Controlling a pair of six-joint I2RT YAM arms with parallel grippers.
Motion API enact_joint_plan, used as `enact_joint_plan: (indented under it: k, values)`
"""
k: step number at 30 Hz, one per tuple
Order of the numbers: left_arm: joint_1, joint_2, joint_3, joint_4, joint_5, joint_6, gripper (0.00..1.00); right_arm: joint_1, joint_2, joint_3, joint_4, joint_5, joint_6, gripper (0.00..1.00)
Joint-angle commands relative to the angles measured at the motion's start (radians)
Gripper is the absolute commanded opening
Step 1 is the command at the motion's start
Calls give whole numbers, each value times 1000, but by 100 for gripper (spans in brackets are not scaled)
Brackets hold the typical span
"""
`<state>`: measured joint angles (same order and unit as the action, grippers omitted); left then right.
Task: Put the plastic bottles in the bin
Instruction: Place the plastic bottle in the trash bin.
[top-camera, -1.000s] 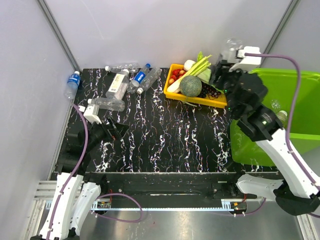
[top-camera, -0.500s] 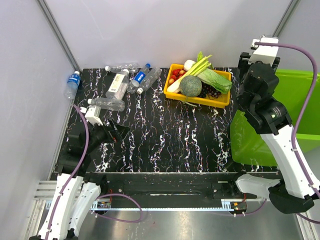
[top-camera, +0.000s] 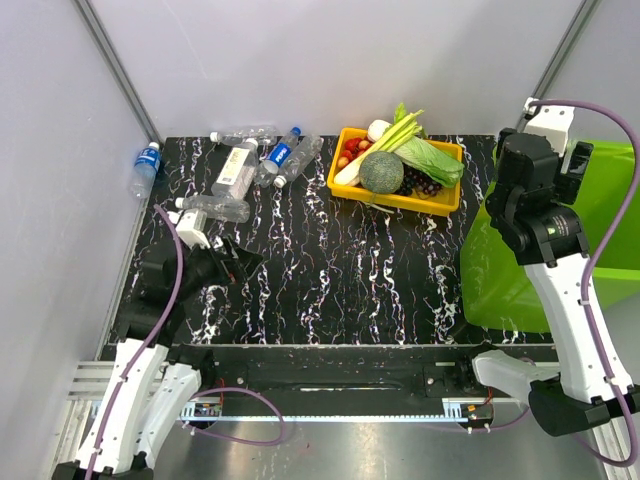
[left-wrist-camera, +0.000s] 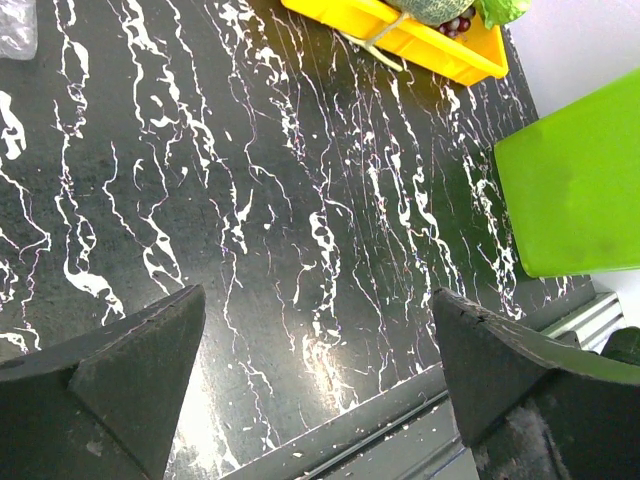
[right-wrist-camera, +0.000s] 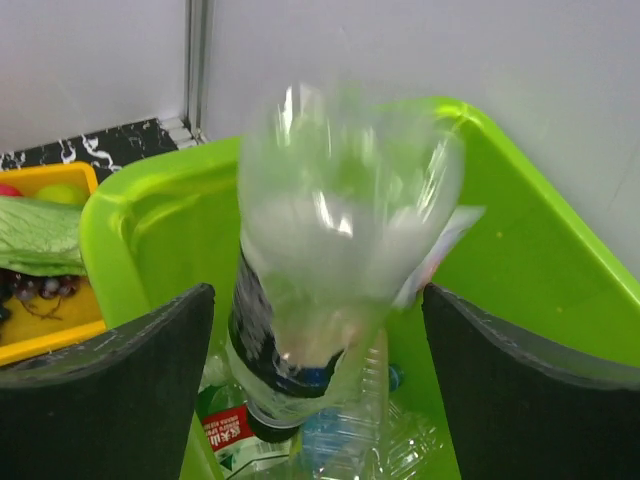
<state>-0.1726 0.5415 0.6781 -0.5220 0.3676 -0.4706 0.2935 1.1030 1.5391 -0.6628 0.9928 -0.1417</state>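
Peeking through the right wrist camera: a blurry clear bottle (right-wrist-camera: 340, 230) sits between the right claw's (right-wrist-camera: 318, 292) spread fingers, the left finger not touching it, above the green bin (right-wrist-camera: 130, 230) where other bottles (right-wrist-camera: 250, 430) lie. The top view hides that but shows more bottles (top-camera: 250, 160) bunched near the table's (top-camera: 330, 270) far-left edge. The left claw (left-wrist-camera: 315, 295) is spread wide over open black tabletop.

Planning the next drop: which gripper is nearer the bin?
Right. The right gripper is above the bin; the left gripper is over the table, well left of it.
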Motion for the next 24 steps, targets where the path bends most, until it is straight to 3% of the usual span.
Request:
enact_joint_plan:
  k: [1, 6, 13, 24]
  values:
    - [-5, 34, 11, 46, 20, 10, 99, -5, 14, 39, -67, -23, 89, 98]
    - [-5, -8, 5, 40, -4, 12, 99, -5, 27, 72, -126, -101, 136, 99]
    - [-5, -17, 6, 40, 1, 9, 99, -5, 31, 199, -175, -331, 292, 99]
    - [-11, -51, 5, 34, -33, 10, 99, 22, 168, 343, -173, -867, 450, 99]
